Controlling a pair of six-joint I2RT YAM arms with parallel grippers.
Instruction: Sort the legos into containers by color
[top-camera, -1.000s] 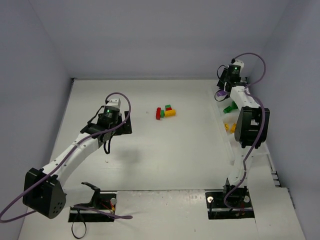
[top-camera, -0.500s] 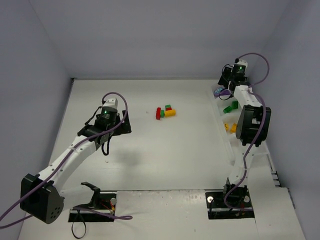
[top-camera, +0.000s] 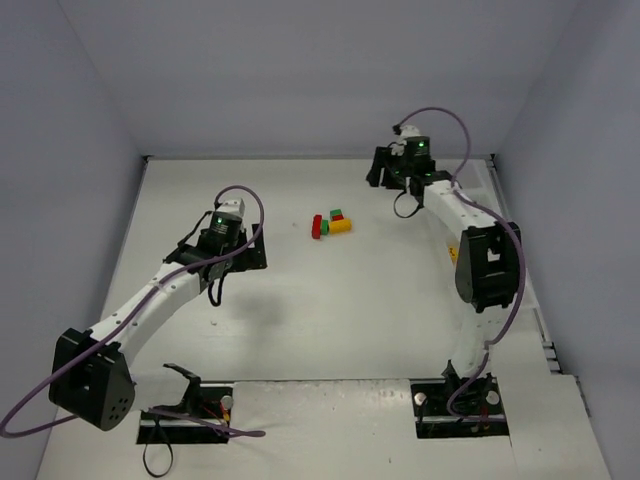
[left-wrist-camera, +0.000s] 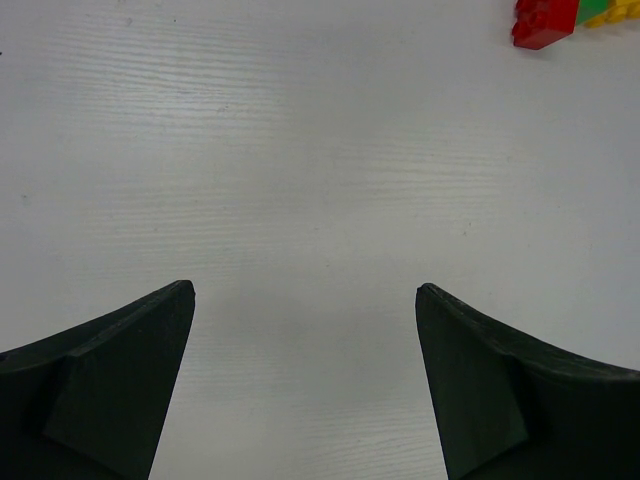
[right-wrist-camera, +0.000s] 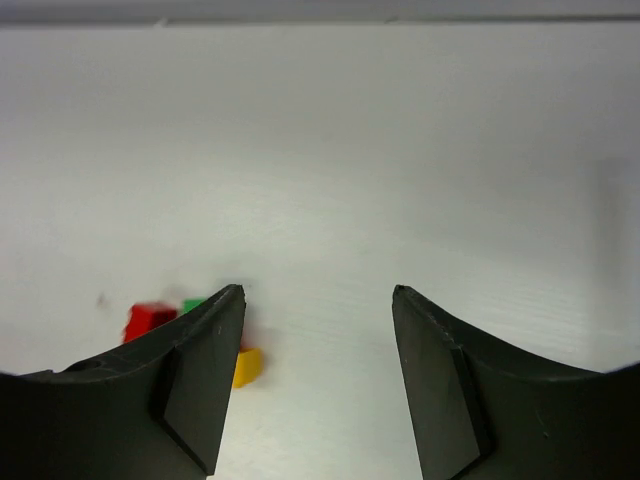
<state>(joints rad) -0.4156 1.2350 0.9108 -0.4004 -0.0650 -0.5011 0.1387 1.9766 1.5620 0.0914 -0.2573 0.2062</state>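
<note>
Legos (top-camera: 332, 224) (red, green, yellow) are shown clustered at the middle of the table (top-camera: 330, 310), not yet sorted, between the left gripper (left-wrist-camera: 302, 287) and the right gripper (right-wrist-camera: 317, 290), both spread apart and empty.

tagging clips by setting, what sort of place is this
Most likely a robot test cell in a lab: a white table boxed in by plain pale walls, the left arm and right arm mounted at its near edge, and a small cluster of legos set out.
</note>
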